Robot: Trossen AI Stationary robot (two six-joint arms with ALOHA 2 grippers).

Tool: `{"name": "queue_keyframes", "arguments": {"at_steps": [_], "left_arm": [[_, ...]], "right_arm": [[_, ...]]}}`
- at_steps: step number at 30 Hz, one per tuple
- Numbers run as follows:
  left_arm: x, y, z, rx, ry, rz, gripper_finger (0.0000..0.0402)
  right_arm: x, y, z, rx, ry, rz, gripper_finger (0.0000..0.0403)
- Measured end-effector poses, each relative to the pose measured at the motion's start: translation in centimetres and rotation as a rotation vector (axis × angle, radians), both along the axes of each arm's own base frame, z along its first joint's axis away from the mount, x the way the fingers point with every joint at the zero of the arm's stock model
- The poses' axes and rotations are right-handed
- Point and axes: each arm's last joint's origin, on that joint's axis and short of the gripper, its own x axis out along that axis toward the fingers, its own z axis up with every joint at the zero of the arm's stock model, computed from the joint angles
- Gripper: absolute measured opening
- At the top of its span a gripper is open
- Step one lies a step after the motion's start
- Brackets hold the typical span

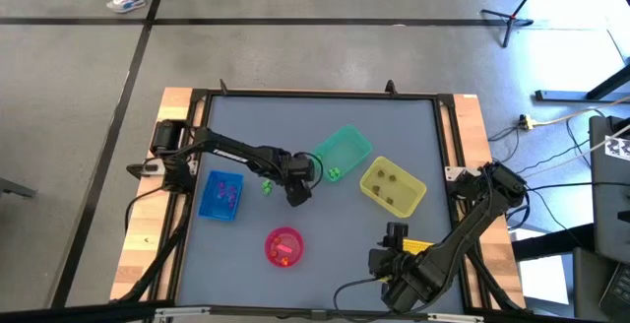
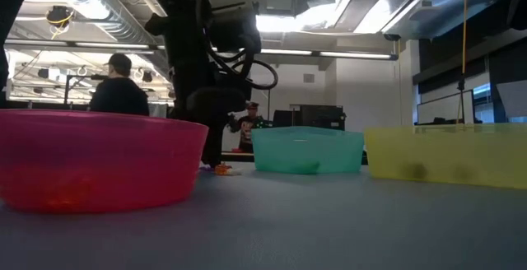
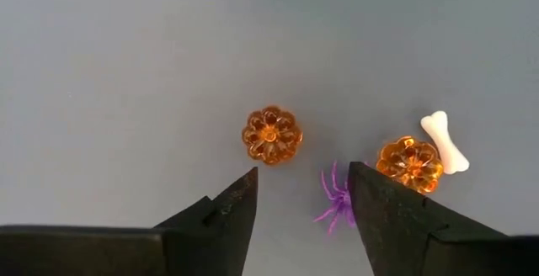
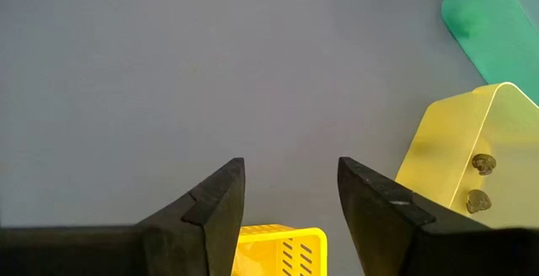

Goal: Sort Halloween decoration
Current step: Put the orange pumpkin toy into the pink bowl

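Left wrist view: left gripper (image 3: pixel 301 193) fingers spread, nothing held; purple spider (image 3: pixel 336 199) between fingertips against one finger, orange pumpkin (image 3: pixel 271 135) just ahead, second pumpkin (image 3: pixel 410 163) touching white bone (image 3: pixel 444 140) beside same finger
Right wrist view: right gripper (image 4: pixel 290 190) open, empty; yellow bin (image 4: pixel 459 162) beside it, green bin (image 4: pixel 493 23) farther ahead

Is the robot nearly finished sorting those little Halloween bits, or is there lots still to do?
Partly done. Trinkets already lie in the blue bin, green bin, yellow bin and pink bowl. The left gripper hovers, open and empty, over loose pieces: two orange pumpkins, a purple spider and a white bone. The right gripper waits, open, near the table's front edge.
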Motion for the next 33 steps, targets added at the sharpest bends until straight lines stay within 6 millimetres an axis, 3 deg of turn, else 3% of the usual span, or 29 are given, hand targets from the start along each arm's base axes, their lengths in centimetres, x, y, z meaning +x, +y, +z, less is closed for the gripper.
{"name": "queue_keyframes", "arguments": {"at_steps": [16, 33], "left_arm": [[0.0, 1.4, 0.0, -0.065, -0.018, 0.090, 0.0165], [0.5, 1.6, 0.2, -0.033, -0.080, 0.102, 0.0165]], "right_arm": [[0.0, 0.0, 0.0, 0.000, 0.000, 0.000, 0.0189], [0.0, 0.0, 0.0, 0.000, 0.000, 0.000, 0.0189]]}}
